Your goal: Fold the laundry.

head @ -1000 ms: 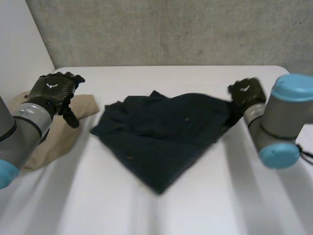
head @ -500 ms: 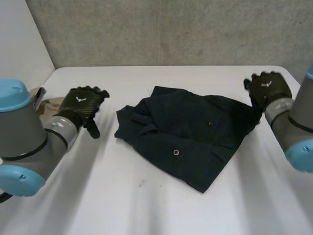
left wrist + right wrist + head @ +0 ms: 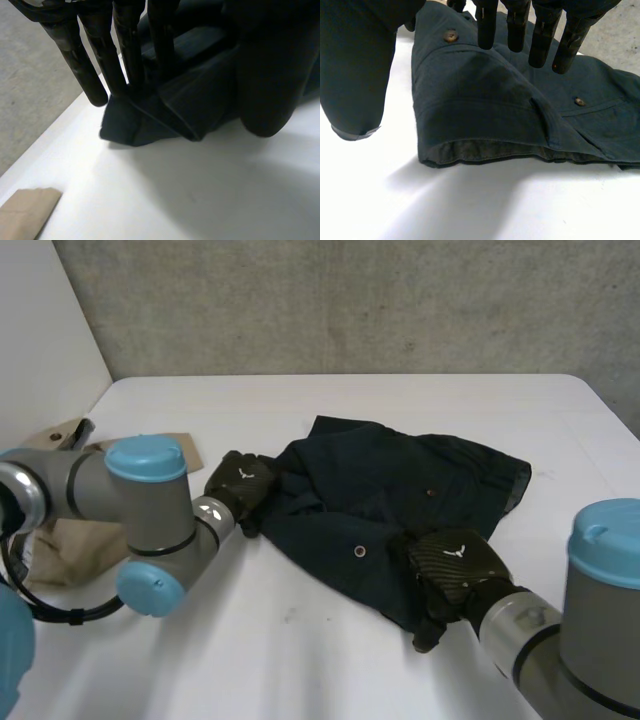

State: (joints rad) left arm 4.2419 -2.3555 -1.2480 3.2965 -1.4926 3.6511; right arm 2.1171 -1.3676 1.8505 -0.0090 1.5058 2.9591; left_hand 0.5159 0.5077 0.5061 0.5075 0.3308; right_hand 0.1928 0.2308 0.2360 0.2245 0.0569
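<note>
Dark navy shorts point(image 3: 390, 500) with buttons lie crumpled in the middle of the white table point(image 3: 300, 660). My left hand point(image 3: 240, 485) is at the shorts' left edge. In the left wrist view its straight fingers point(image 3: 125, 50) touch a bunched fold of the shorts point(image 3: 200, 100), with the thumb over the cloth beside them. My right hand point(image 3: 450, 562) is over the near corner. In the right wrist view its fingers point(image 3: 542, 35) hang straight just above the shorts point(image 3: 485, 115) near the hem, and nothing is gripped.
A beige cloth point(image 3: 60, 530) lies at the table's left edge behind my left arm; a corner of the beige cloth point(image 3: 25, 215) is in the left wrist view too. A grey wall runs behind the table.
The right hand left the shorts' far right corner and came to the near corner. The left hand moved right to the shorts' left edge and its fingers closed in somewhat.
</note>
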